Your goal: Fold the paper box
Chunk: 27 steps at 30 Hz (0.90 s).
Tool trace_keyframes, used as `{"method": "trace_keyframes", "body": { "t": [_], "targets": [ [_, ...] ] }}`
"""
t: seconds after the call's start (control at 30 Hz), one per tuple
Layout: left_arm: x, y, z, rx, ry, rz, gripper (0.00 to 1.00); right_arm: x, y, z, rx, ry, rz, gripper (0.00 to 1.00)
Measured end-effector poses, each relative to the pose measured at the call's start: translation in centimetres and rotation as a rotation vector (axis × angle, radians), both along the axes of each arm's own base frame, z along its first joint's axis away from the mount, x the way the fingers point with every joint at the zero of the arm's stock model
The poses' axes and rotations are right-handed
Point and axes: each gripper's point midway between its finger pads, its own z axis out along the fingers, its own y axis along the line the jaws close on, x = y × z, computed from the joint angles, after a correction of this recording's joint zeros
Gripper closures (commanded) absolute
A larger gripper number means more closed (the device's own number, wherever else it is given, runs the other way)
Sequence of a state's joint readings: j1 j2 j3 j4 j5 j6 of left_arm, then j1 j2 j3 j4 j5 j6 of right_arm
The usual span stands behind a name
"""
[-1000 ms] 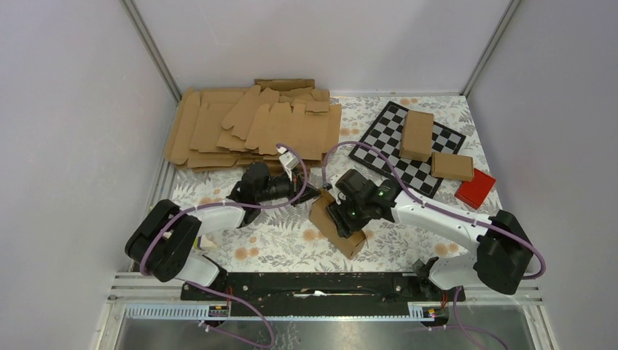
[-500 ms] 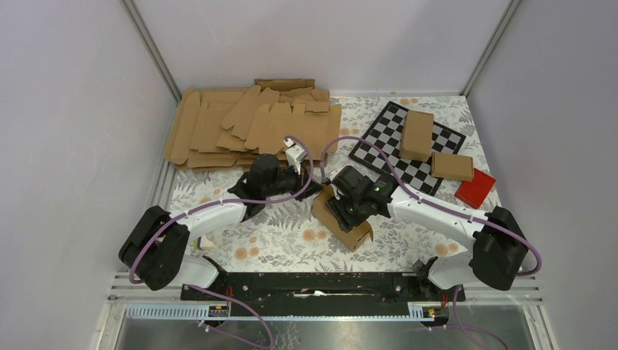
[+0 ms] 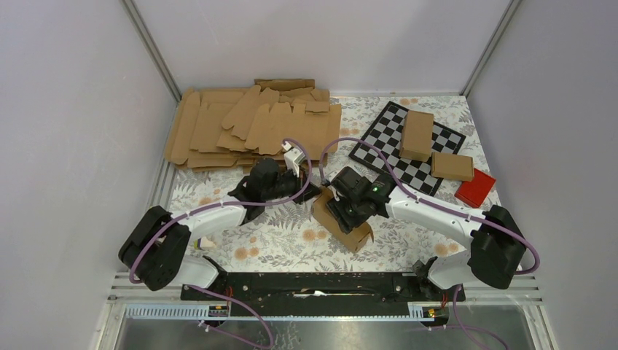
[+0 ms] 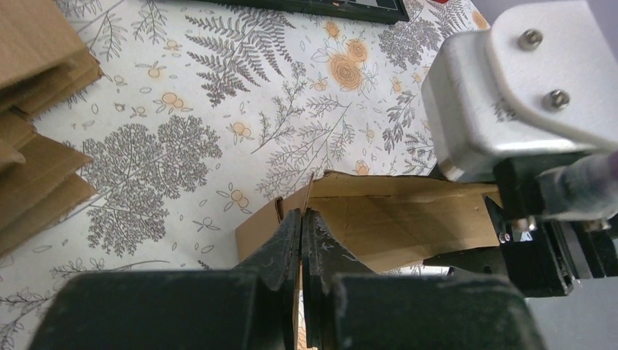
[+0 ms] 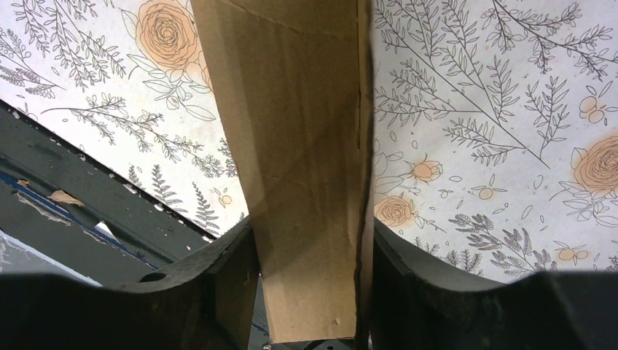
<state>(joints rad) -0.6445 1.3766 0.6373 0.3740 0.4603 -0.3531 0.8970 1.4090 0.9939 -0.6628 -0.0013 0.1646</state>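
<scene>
Right gripper (image 5: 310,281) clamps the paper box (image 5: 299,146) between its fingers. Left gripper (image 4: 302,237) is at the box end just ahead, shut, probably pinching a flap edge. You're set to fold that flap.

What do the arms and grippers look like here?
Both arms have white links, left arm and right arm, with bulky black joints. A purple cable loops along each. The left gripper and right gripper have black fingers; a green light shows on the right wrist.
</scene>
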Motion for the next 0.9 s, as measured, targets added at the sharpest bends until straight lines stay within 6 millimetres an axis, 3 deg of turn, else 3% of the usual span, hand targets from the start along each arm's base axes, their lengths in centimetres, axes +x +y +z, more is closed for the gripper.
{"method": "trace_keyframes", "body": {
  "t": [0.27,0.6,0.77,0.9],
  "targets": [
    [-0.9,0.6,-0.9,-0.035,0.01,0.019,1.0,0.1,-0.5,-0.1,-0.023,-0.01,-0.013,0.38],
    [-1.8,1.0,-1.0,-0.046,-0.01,0.049,1.0,0.8,-1.1,-0.1,-0.051,-0.042,-0.055,0.02],
    [-2.1,1.0,-1.0,-0.024,-0.023,0.075,1.0,0.5,-1.5,0.6,-0.044,-0.045,-0.086,0.0],
    [-2.3,0.8,-1.0,-0.008,-0.039,0.09,1.0,0.0,-1.8,2.9,0.027,-0.071,-0.137,0.0]
  ]
}}
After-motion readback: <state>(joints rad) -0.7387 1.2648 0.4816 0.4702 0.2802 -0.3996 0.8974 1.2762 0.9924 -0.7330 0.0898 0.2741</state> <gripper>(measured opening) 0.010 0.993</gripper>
